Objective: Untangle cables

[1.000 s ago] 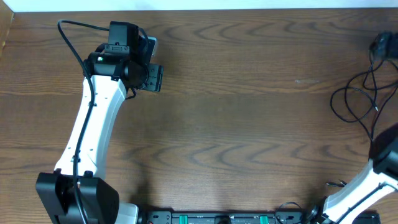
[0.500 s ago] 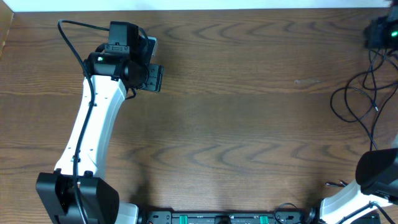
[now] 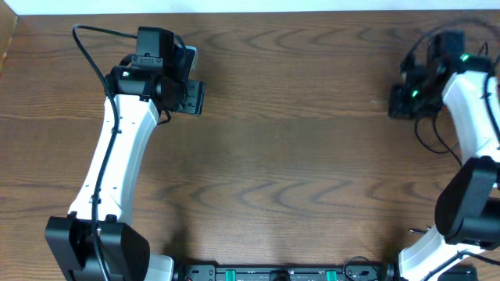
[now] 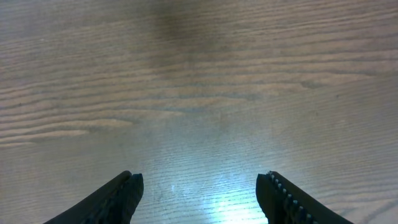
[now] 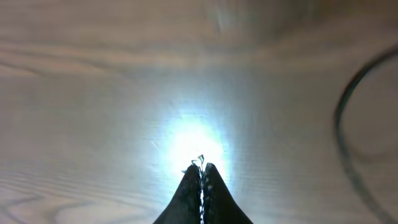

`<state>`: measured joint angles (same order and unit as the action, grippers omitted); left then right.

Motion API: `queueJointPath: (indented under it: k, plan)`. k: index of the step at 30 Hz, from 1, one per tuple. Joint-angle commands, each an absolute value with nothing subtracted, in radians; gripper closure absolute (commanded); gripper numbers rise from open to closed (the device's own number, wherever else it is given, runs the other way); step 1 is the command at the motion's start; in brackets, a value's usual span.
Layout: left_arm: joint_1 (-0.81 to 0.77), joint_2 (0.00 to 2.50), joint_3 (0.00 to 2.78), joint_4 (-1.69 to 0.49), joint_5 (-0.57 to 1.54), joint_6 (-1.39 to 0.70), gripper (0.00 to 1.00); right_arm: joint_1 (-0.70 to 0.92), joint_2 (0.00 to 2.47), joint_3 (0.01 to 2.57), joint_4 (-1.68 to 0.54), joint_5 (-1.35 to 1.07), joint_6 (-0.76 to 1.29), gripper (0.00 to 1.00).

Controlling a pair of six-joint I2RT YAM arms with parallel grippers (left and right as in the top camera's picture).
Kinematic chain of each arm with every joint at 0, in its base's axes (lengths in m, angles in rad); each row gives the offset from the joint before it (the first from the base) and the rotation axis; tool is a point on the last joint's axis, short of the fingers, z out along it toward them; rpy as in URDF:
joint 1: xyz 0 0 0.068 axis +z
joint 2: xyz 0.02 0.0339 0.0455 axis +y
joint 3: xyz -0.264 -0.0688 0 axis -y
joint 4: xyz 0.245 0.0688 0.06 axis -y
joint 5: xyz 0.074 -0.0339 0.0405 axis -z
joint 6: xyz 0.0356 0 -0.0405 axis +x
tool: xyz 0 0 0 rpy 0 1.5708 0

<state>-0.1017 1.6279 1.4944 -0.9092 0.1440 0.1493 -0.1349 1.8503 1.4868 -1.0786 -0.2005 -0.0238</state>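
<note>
Thin black cables [image 3: 420, 134] lie in loose loops near the table's right edge, partly hidden under my right arm. In the right wrist view one black cable [image 5: 341, 122] curves along the right side, apart from the fingers. My right gripper [image 3: 394, 106] hovers over bare wood just left of the loops. Its jaws [image 5: 201, 168] are pressed shut with no cable seen between them. Far off at the upper left, my left gripper [image 3: 193, 98] is over bare table. It stands open [image 4: 199, 185] with nothing between its fingers.
The dark wooden table [image 3: 297, 156] ends at a pale edge along the top. The left arm's black lead [image 3: 87, 48] arcs beside its wrist. Black base hardware [image 3: 273, 273] runs along the front edge.
The right arm has swung in from the right edge to above the table's upper right, beside the cable loops, and its gripper has shut. The left arm has not moved.
</note>
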Motion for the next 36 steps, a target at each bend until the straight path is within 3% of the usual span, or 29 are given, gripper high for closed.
queueJointPath:
  k: [1, 15, 36]
  plan:
    - [-0.102, 1.618, 1.488, -0.911, 0.145, 0.136, 0.36, -0.130, 1.859, 1.389, -1.036, -0.112, 0.095, 0.99]
    - [-0.102, 1.618, 1.488, -0.911, 0.145, 0.136, 0.36, -0.141, 1.859, 1.168, -0.791, 0.165, 0.311, 0.99]
    - [-0.102, 1.618, 1.488, -0.912, 0.145, 0.136, 0.36, -0.344, 1.859, 1.075, -0.604, 0.177, 0.239, 0.99]
